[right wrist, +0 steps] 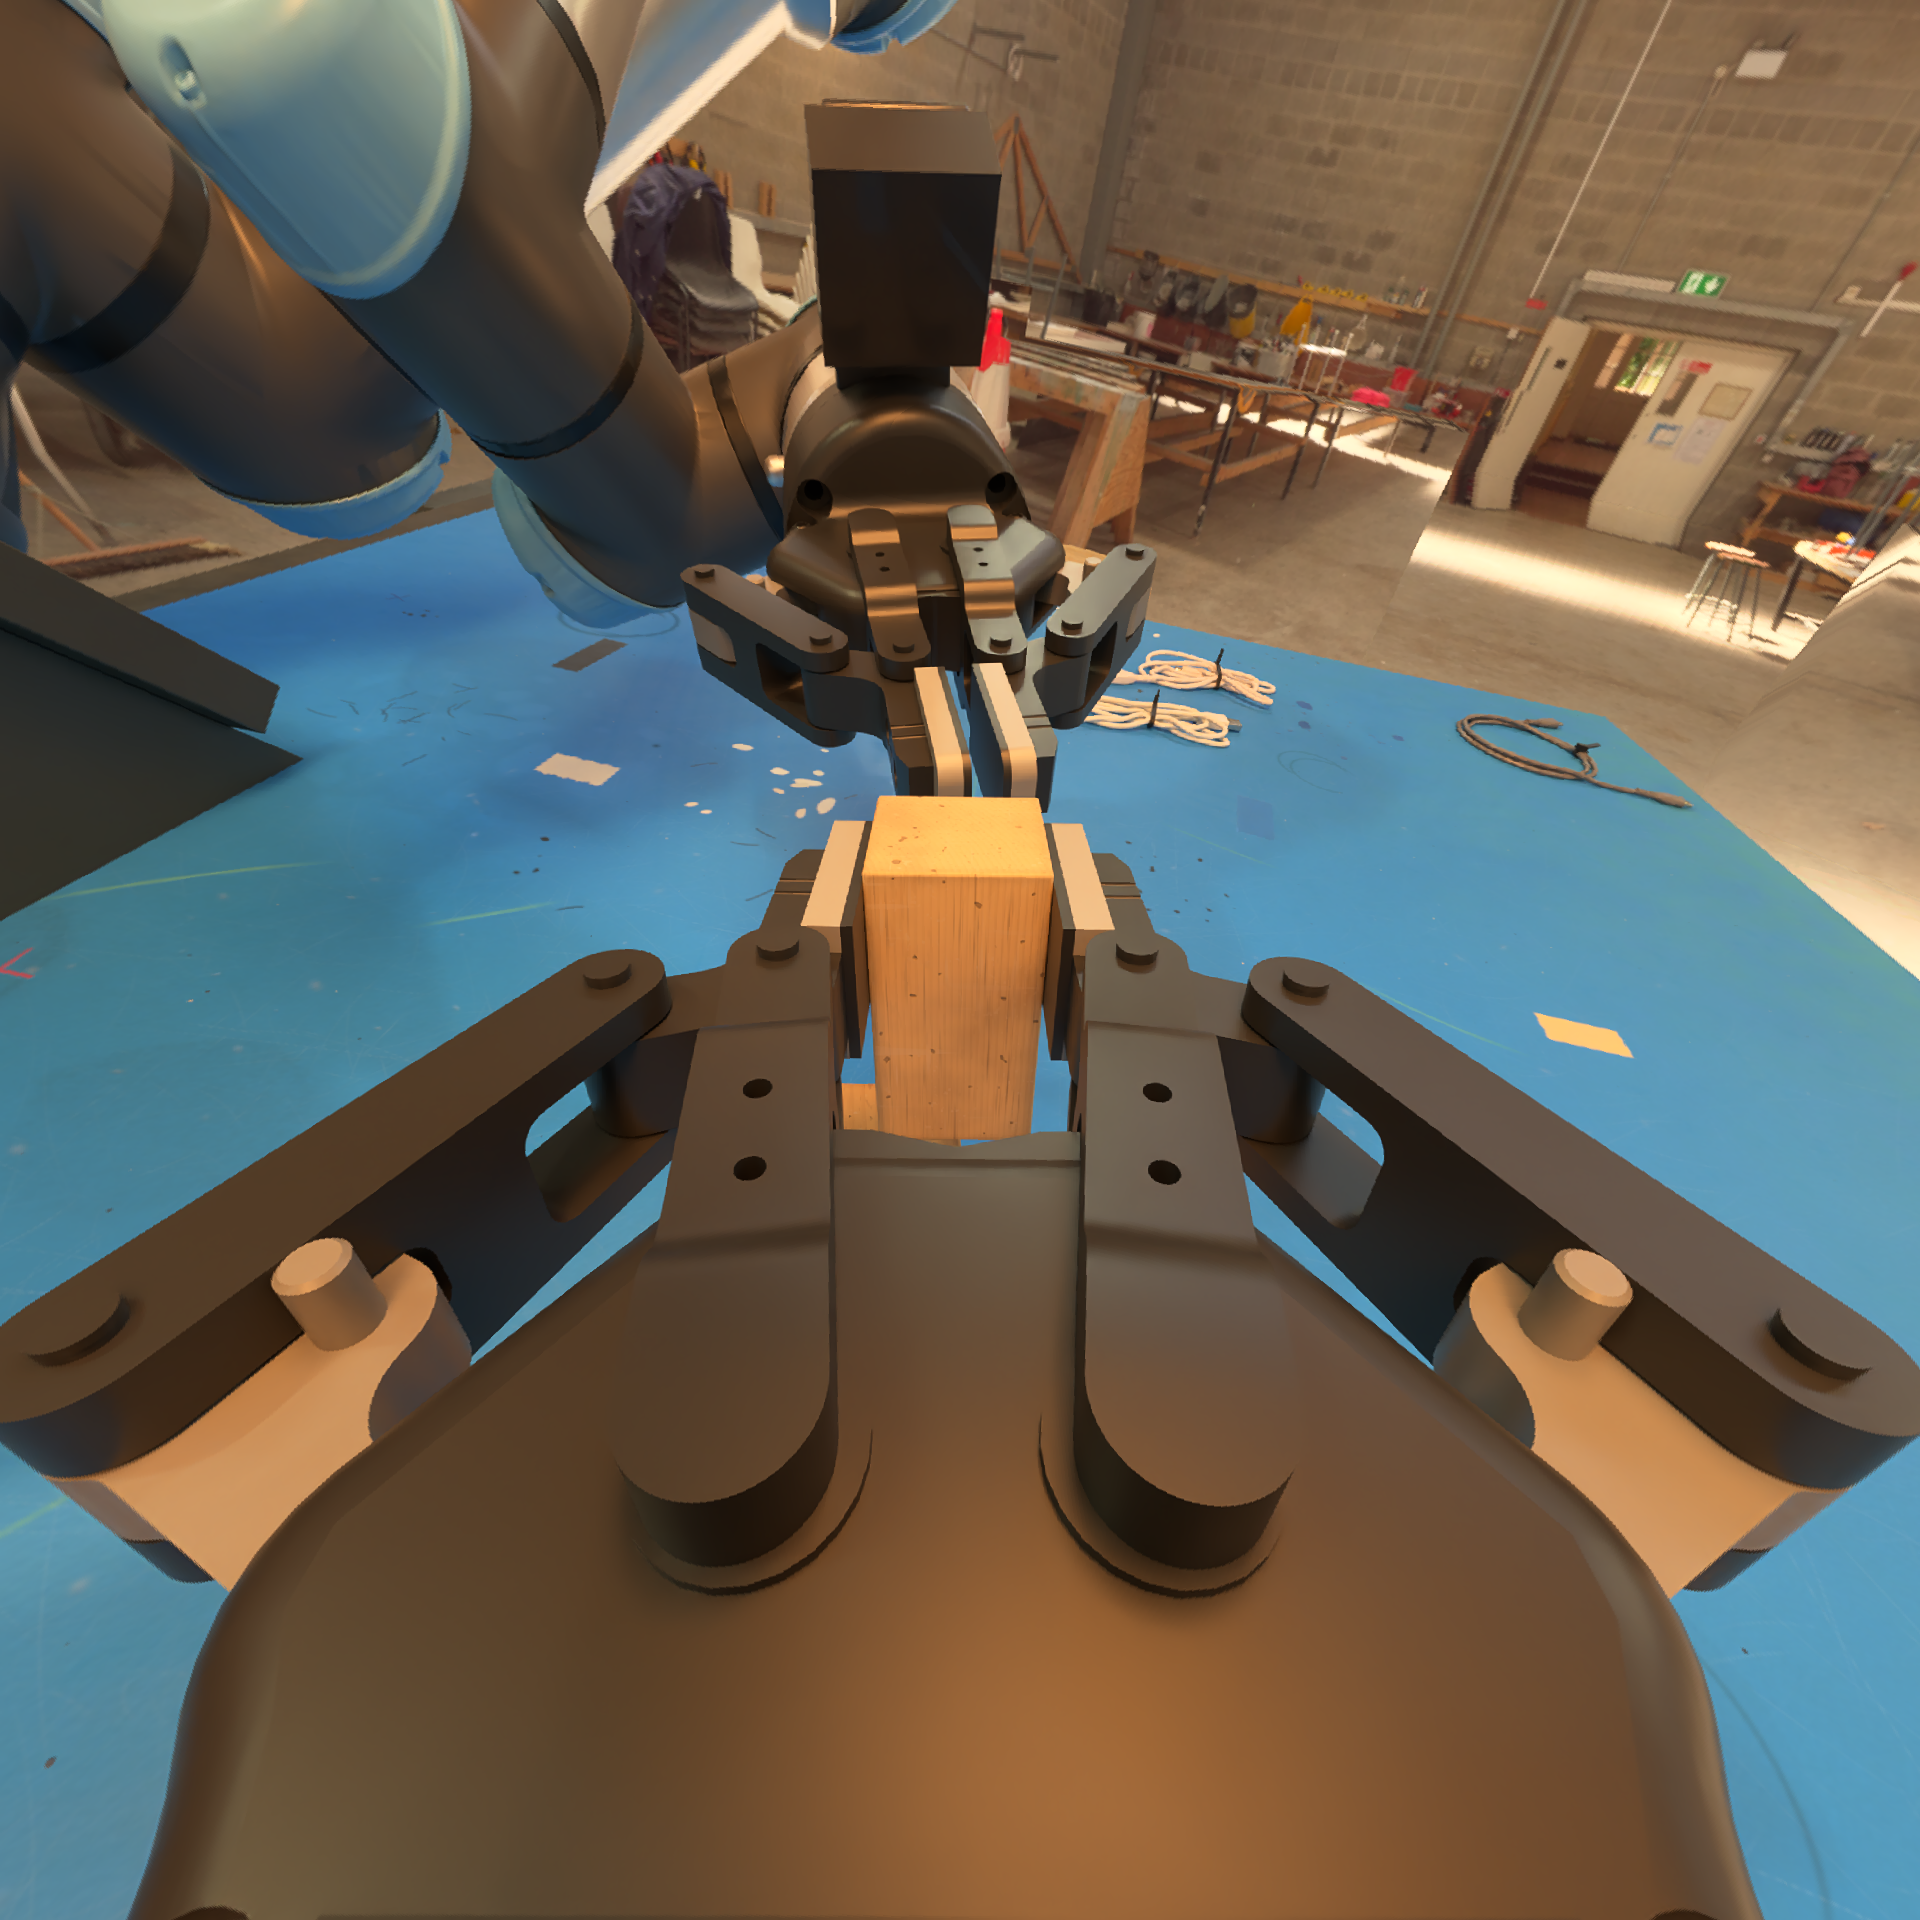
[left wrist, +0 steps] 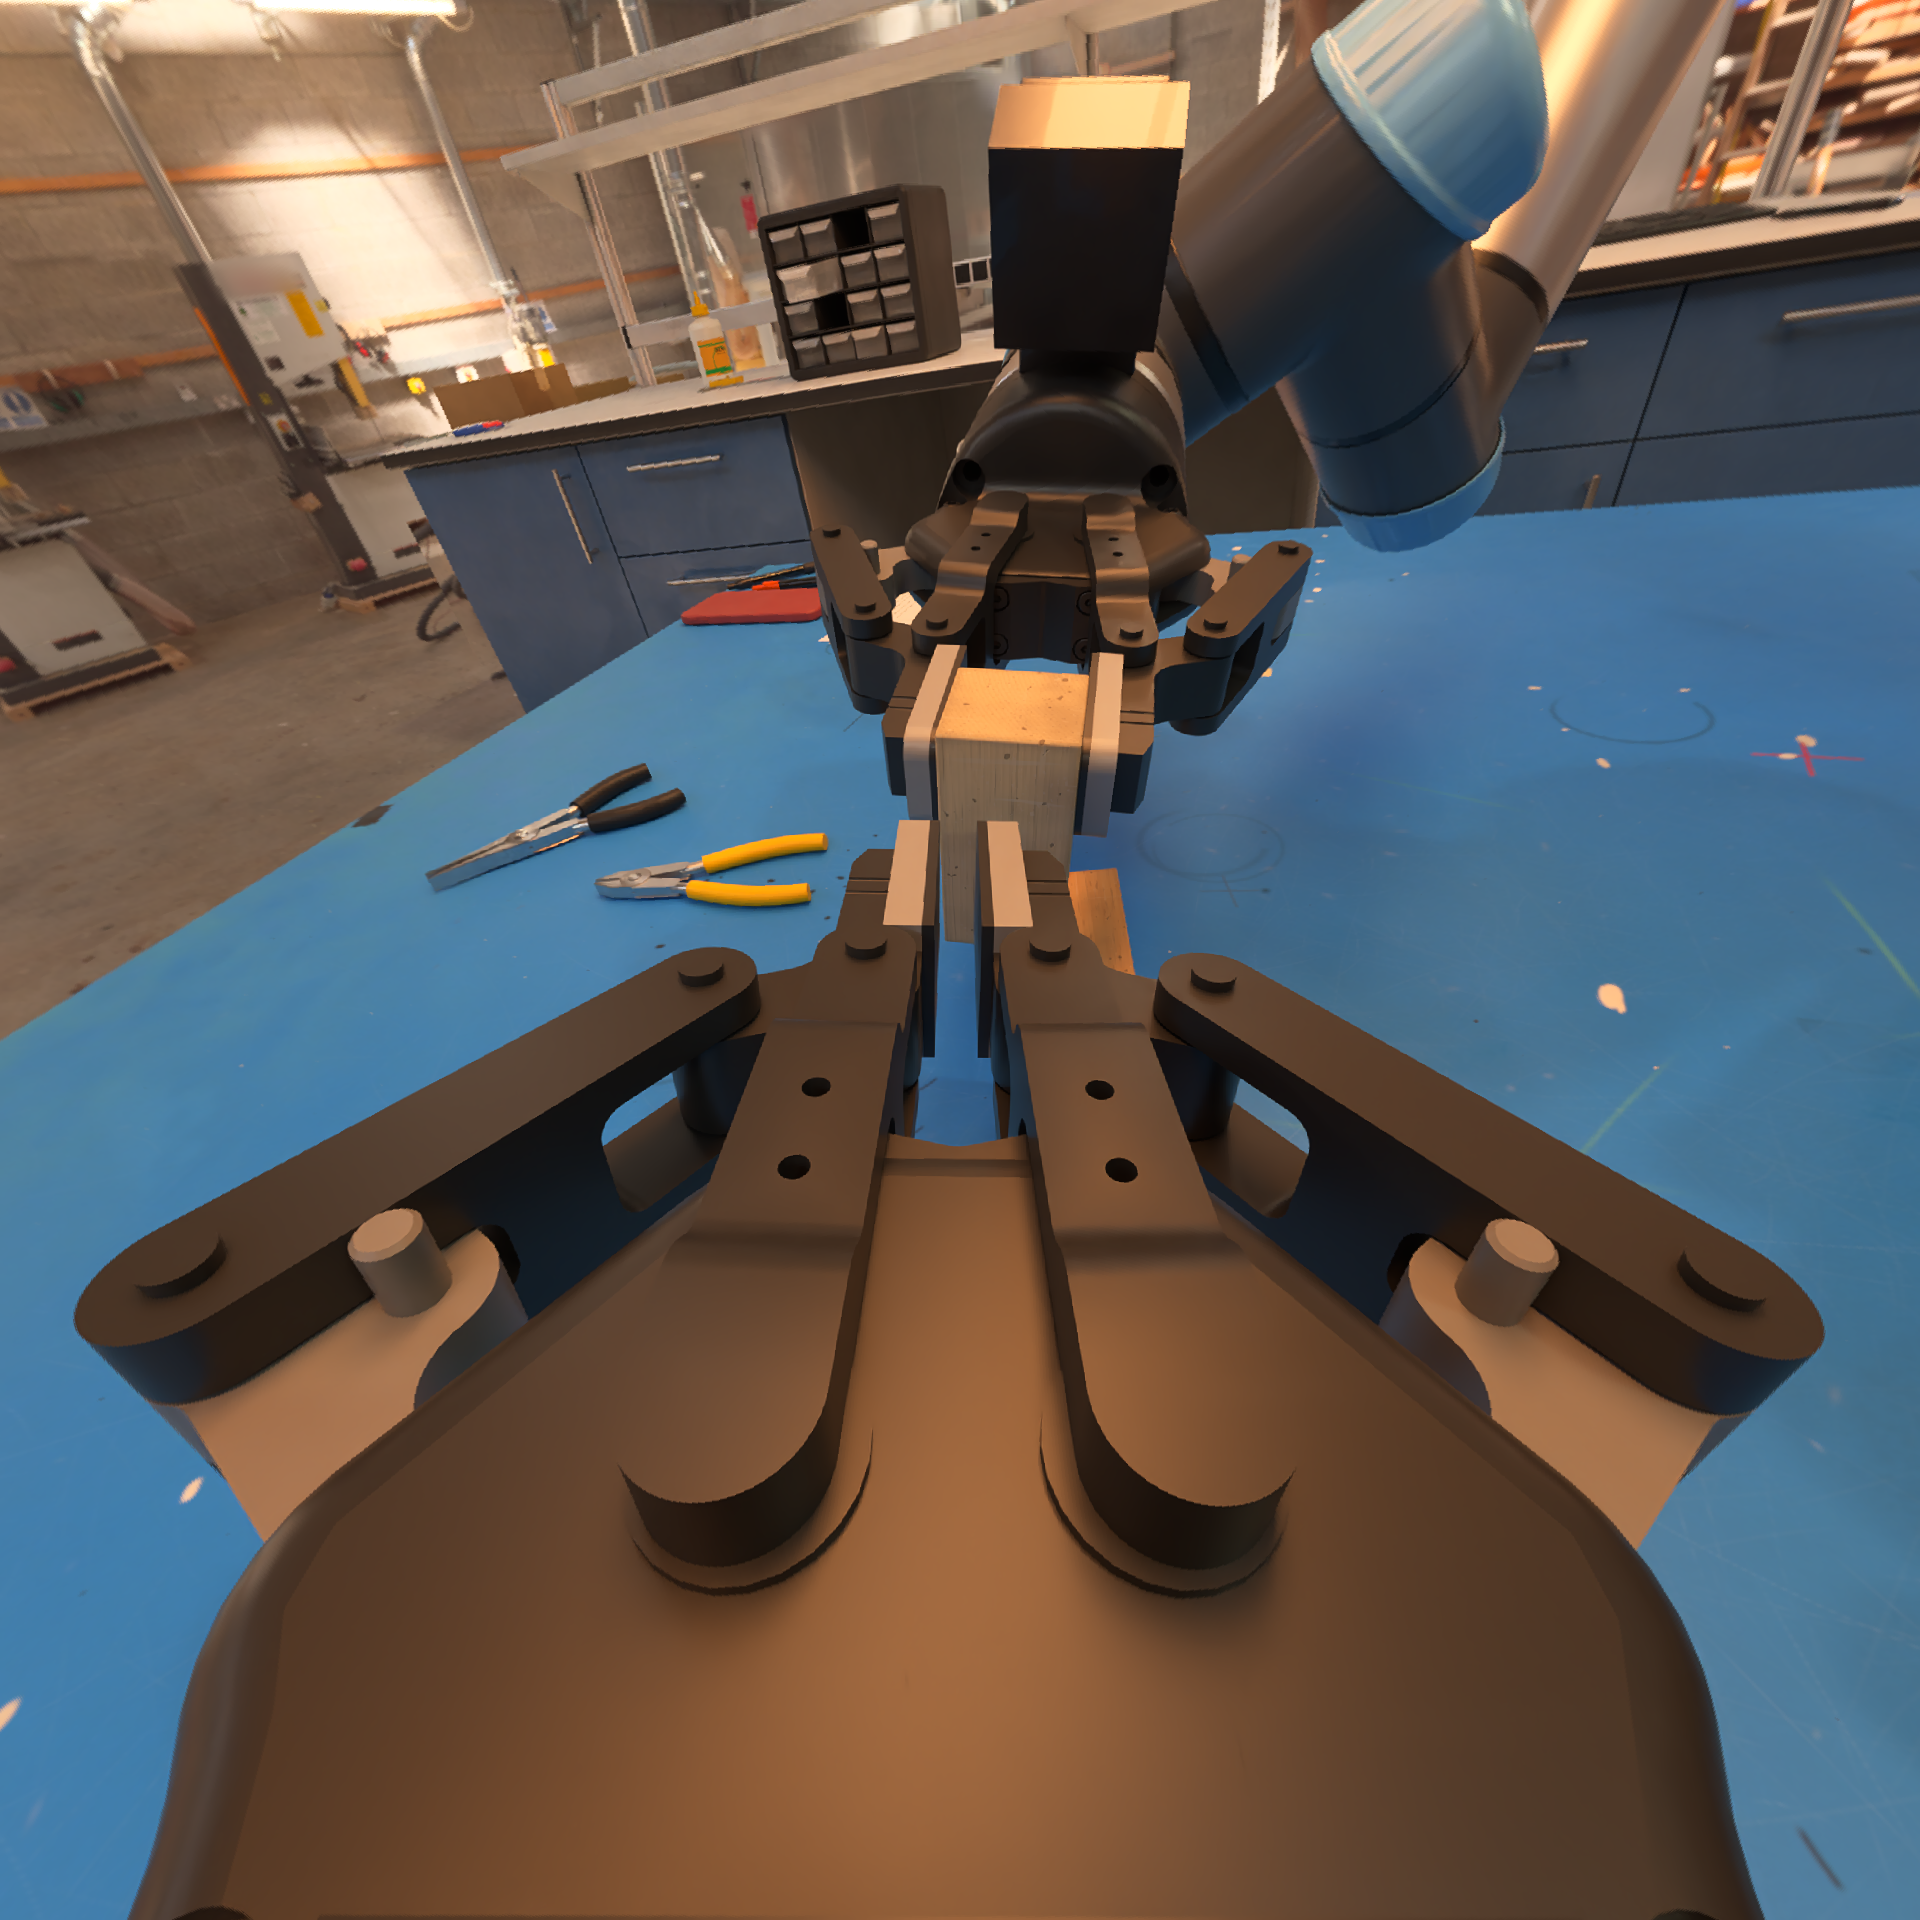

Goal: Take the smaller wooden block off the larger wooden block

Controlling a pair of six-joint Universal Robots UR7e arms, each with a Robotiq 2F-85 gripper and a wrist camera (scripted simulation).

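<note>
Pliers (left wrist: 717, 878) lie left on the blue table (left wrist: 1558, 935). Right gripper (right wrist: 956, 914) squeezes the tall wooden block (right wrist: 954, 997). Left gripper (left wrist: 958, 878), nearly shut with nothing between, blocks the block's near side. Rope (right wrist: 1184, 691) lies far.

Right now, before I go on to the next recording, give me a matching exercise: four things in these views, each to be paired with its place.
Things:
1. wooden block
2. yellow-handled pliers
3. white rope bundles
4. drawer organiser

Places:
A. on the counter beyond the table
B. clamped between the right gripper's pads
C. lying on the blue table beside the black-handled pliers
D. on the table behind the left gripper

Pairs: 1-B, 2-C, 3-D, 4-A
</note>
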